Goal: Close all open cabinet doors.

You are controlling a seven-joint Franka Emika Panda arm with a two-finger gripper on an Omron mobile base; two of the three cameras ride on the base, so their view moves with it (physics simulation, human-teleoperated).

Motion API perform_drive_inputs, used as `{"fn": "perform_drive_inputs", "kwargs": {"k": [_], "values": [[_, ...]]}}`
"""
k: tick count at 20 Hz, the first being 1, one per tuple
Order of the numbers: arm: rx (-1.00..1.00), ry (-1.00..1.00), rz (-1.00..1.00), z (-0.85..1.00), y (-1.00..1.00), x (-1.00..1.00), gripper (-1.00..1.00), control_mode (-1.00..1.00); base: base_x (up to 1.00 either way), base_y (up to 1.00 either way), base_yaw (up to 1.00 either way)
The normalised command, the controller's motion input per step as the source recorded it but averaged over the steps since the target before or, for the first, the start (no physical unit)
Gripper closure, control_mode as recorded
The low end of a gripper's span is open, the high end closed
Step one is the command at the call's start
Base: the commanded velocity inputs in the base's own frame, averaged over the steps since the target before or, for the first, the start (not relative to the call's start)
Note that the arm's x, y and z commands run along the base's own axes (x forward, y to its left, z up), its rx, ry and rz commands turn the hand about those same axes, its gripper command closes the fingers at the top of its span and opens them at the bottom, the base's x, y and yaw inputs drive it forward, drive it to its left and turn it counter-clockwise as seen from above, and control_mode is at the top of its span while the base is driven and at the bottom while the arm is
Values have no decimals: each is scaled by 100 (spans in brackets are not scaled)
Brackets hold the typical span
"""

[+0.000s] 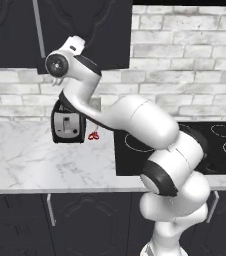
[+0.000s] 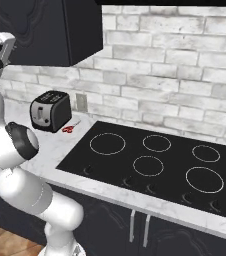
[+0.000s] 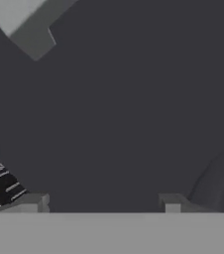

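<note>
From the left base view, the arm reaches up-left to the doors (image 1: 85, 30) above the counter (image 1: 30, 155), wrist just under their lower edge beside the upright handle (image 1: 39, 30), with a toaster (image 1: 67, 125) below. In the right base view the door (image 2: 40, 30) stands over the wrist, stove (image 2: 155, 160) well clear to the right. In the hand view the hand (image 3: 101, 201) faces dark panel close ahead, fingertips (image 3: 34, 201) spread, gripping nothing; I judge the push goes straight forward.

White arm (image 1: 135, 125) reaches up-left to matte-black wall-cabinet doors (image 1: 85, 30) with slim silver bar handle (image 1: 38, 27). Black toaster (image 1: 67, 125) on white marble counter (image 1: 25, 160); small red object (image 1: 93, 135) just beside it. Black cooktop (image 1: 220, 145) right.
</note>
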Motion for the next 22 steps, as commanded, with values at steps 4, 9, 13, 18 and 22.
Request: {"fn": "perform_drive_inputs", "kwargs": {"k": [4,9,13,18,22], "values": [[7,0,-3,0,-31,42,-100,-100,0,0,0],[5,0,-3,0,-33,50,-100,-100,0,0,0],[3,0,-1,-2,-31,46,-100,-100,0,0,0],[2,-1,-1,-7,-30,43,-100,-100,0,0,0],[2,-1,-3,-16,-23,32,-100,-100,0,0,0]]}}
